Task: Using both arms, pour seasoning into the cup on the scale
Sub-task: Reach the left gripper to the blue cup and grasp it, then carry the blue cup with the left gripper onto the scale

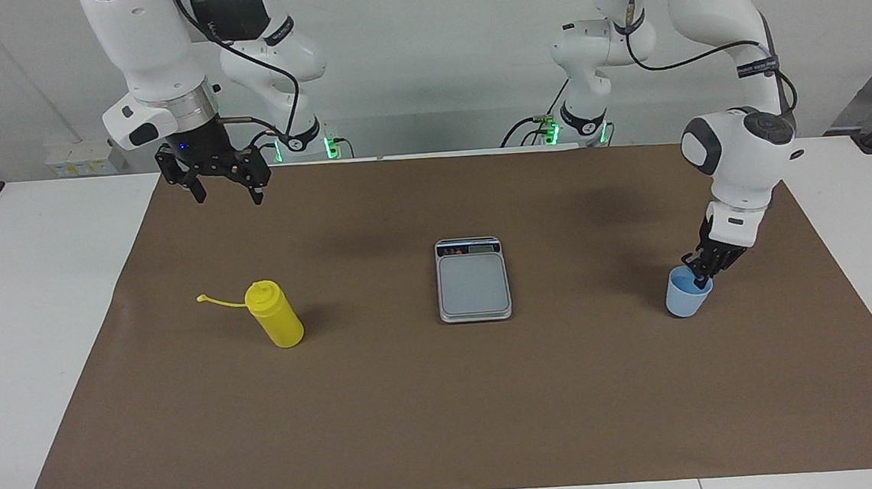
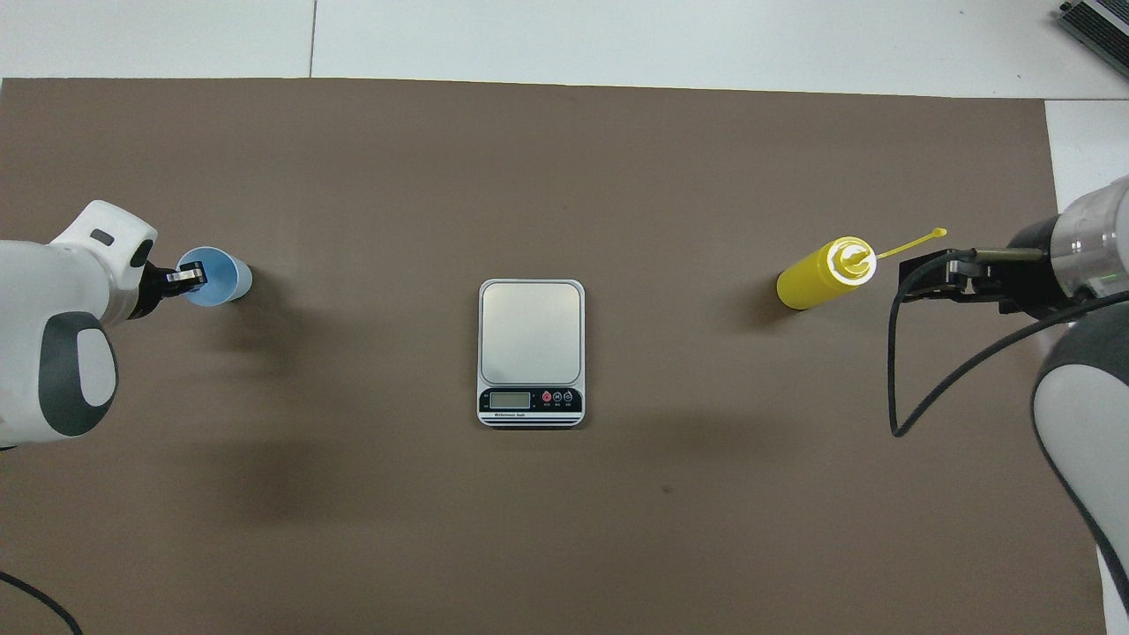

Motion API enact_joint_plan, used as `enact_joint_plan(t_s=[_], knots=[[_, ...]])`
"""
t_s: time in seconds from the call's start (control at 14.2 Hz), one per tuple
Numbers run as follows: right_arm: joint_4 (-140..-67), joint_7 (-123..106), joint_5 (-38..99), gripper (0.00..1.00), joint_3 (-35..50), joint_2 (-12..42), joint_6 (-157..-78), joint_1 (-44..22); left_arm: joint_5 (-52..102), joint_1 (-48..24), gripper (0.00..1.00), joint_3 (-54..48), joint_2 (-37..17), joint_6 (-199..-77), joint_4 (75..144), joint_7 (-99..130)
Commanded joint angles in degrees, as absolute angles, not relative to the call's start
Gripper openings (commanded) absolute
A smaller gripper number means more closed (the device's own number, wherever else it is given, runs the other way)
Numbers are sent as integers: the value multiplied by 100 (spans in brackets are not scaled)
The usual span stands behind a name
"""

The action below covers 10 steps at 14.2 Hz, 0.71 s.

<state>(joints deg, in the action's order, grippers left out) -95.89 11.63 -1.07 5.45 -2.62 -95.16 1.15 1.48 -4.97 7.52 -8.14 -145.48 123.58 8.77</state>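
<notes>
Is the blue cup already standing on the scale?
No, the blue cup stands on the brown mat at the left arm's end, apart from the scale.

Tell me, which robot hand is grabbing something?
The left gripper: it is shut on the rim of the blue cup. The right gripper waits open in the air, holding nothing.

1. The scale [image 1: 473,279] stands mid-mat [image 1: 448,412], bare mat on every side of it.
2. The yellow bottle [image 1: 275,313] stands upright toward the right arm's end, its strap [image 1: 219,300] jutting toward that table edge.
3. The cup [image 1: 688,294] occupies the left arm's end.
</notes>
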Motion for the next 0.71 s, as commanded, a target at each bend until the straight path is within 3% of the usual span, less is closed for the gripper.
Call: enact_joint_plan(t_s=[0.0,0.64], knots=[[-9668,1081,9,100,554,-352,-9527,185,202,-633,3,738,-957,-13977,11867,1255],[-9668,1072,9,100,554,-352,-9527,193,150,-712,3,-560,-1028,-12755,11049,4031]])
